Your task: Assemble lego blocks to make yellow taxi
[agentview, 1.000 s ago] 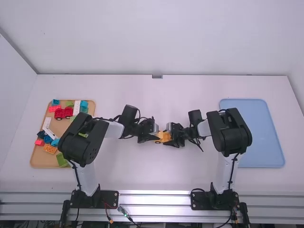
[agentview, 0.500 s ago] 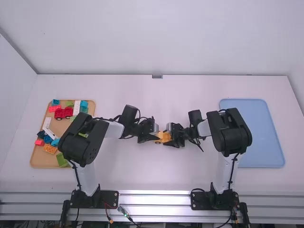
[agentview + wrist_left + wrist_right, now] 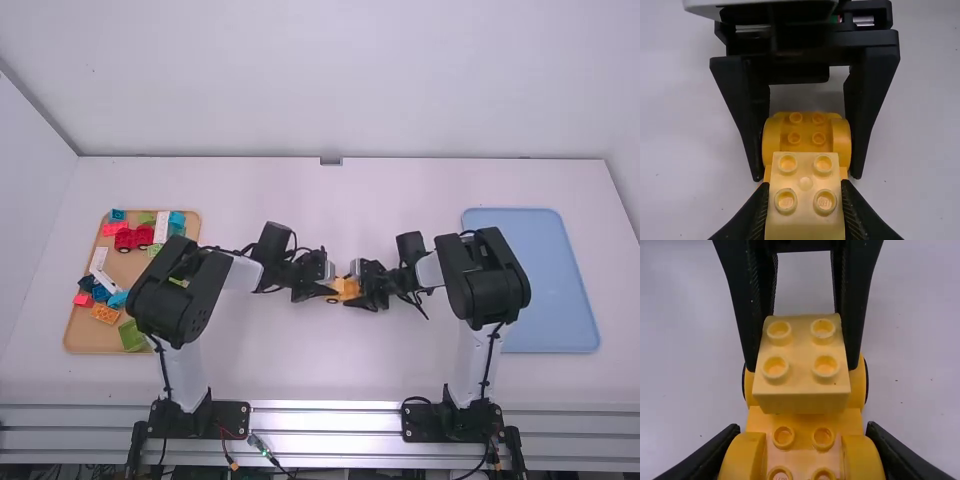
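Observation:
In the high view my left gripper (image 3: 326, 288) and right gripper (image 3: 360, 294) face each other at mid-table, with the yellow car base (image 3: 346, 288) between them. The left wrist view has my left gripper (image 3: 805, 200) shut on a pale yellow two-by-two-stud brick (image 3: 805, 184), studs up. In the right wrist view my right gripper (image 3: 804, 450) is shut on the rounded fenders of the orange-yellow car base (image 3: 803, 423). The pale brick (image 3: 801, 357) is over the base's far end, near its wheels; whether it is pressed down fully, I cannot tell.
At the left, a wooden tray (image 3: 90, 338) holds a red wheeled base (image 3: 134, 238), white pieces and several blue, green, red and orange bricks. The left arm hangs over the tray's right edge. A blue tray (image 3: 545, 280) lies at the right, partly behind the right arm.
The left arm and its gripper have hardly moved. The right arm has kept still, and both grippers keep their holds.

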